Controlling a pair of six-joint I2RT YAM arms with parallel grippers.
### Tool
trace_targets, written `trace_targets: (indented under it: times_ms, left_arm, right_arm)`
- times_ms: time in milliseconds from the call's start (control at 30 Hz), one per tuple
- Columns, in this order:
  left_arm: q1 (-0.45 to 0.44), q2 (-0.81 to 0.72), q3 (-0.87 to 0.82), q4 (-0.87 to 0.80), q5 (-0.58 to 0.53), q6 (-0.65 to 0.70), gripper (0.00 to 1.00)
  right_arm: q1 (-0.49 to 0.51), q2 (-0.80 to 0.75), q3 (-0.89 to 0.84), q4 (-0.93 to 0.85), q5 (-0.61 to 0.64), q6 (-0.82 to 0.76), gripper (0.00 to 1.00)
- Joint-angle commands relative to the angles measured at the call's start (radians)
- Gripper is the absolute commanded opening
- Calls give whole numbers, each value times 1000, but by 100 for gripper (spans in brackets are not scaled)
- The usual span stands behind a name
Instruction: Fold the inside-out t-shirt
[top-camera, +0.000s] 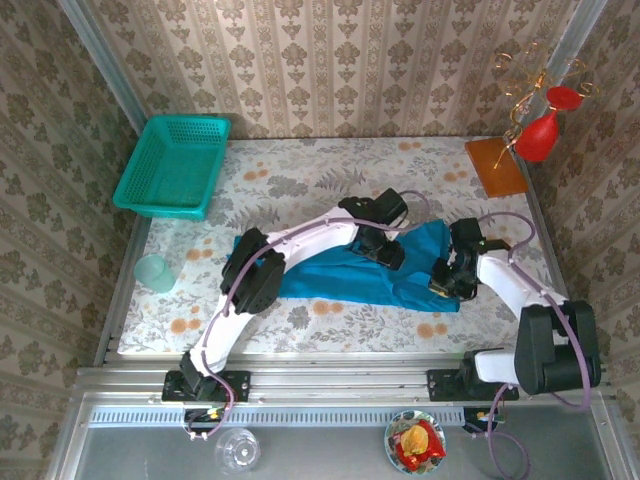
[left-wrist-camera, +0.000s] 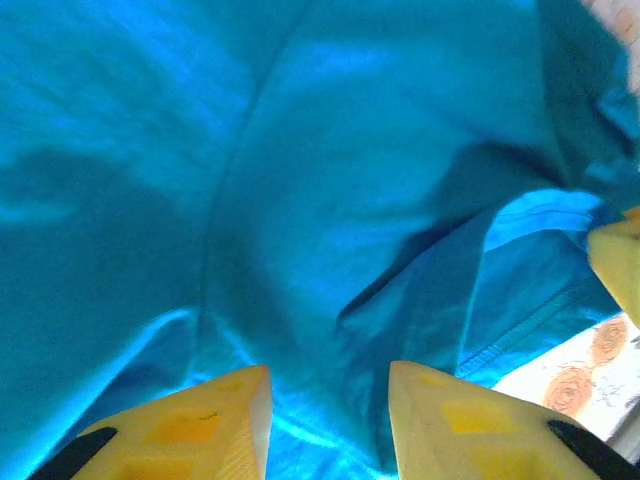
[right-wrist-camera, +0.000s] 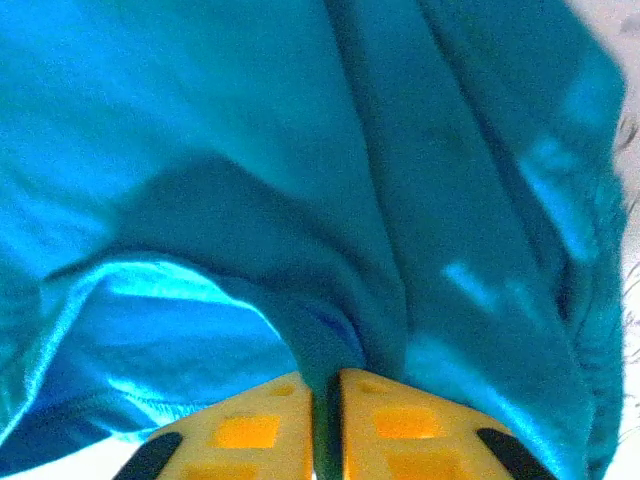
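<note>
Right pincer (right-wrist-camera: 323, 388) pinches a t-shirt (top-camera: 335, 277) fold; left pincer (left-wrist-camera: 328, 385) gapes near its hem.

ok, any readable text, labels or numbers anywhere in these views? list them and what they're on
None readable.
The t-shirt is plain, no print or tag showing.
The basket and cup bear no lettering.
Tablecloth and wallpaper carry patterns only.
The red-and-yellow item at the near edge is too small to tell.

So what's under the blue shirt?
The flowery table cover peeks out around the shirt, so the shirt lies on that. Anything else beneath it is hidden by the cloth.
</note>
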Motion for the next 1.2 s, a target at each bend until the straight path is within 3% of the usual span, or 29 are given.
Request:
trace_targets:
  times_ms: [0,67,233,367,600,833,1167]
  left_arm:
    - [0,-3,-9,-127,5,45,37]
    - [0,-31,-88,-107,10,51,36]
    - [10,-104,-221,-50,23,39,35]
    - [17,-113,-237,-27,53,24,35]
    - [60,-222,-306,62,57,-25,32]
    - [170,-369,-438,115,33,-52,30]
    - [387,-577,-652,121,-15,-44,30]
  right_arm:
    - [20,-88,-50,-48,-62,63,14]
    - [23,-153,-70,-74,-51,88,15]
    - [17,-273,-60,-108,53,119,37]
    - [6,-233,-40,-60,59,116,40]
    - [1,-35,-15,66,-17,80,36]
    - [-19,48,-14,28,67,41,6]
    - [-37,-103,-45,-55,166,80,14]
